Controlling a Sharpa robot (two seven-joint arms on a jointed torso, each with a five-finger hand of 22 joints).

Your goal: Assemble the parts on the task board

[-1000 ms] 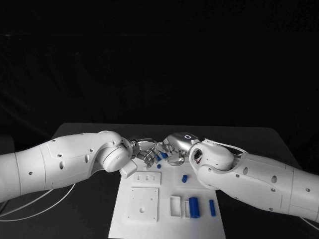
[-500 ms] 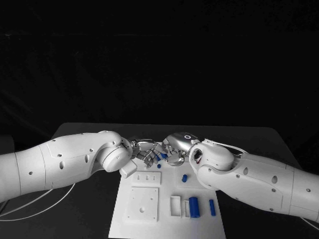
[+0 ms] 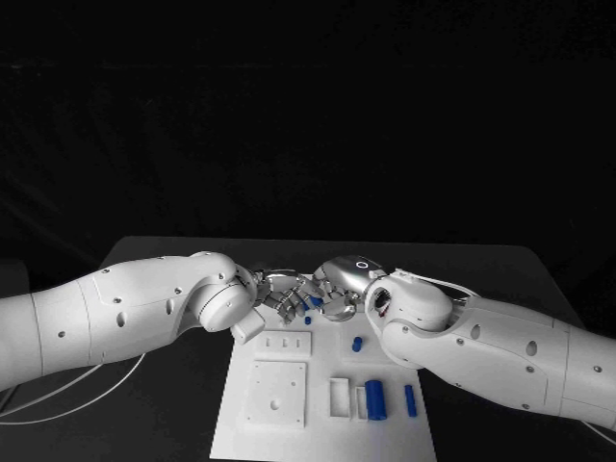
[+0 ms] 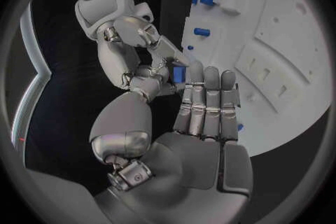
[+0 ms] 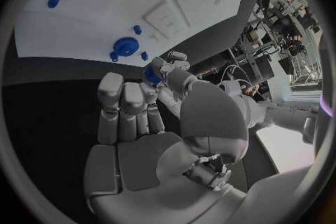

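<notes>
Head view has both hands meeting above the task board's point(image 3: 322, 423) far end, the right hand point(image 3: 345, 287) pinching a small blue part point(image 3: 315, 301) against the left hand's point(image 3: 278, 292) fingertips, while several blue parts point(image 3: 374, 399) lie loose, assembly looking barely begun.

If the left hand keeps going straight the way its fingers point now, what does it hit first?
Most likely the small blue part at its fingertips, with the right hand also on it. The left hand has no free path ahead; the task board lies beyond, though depth is unclear.
</notes>
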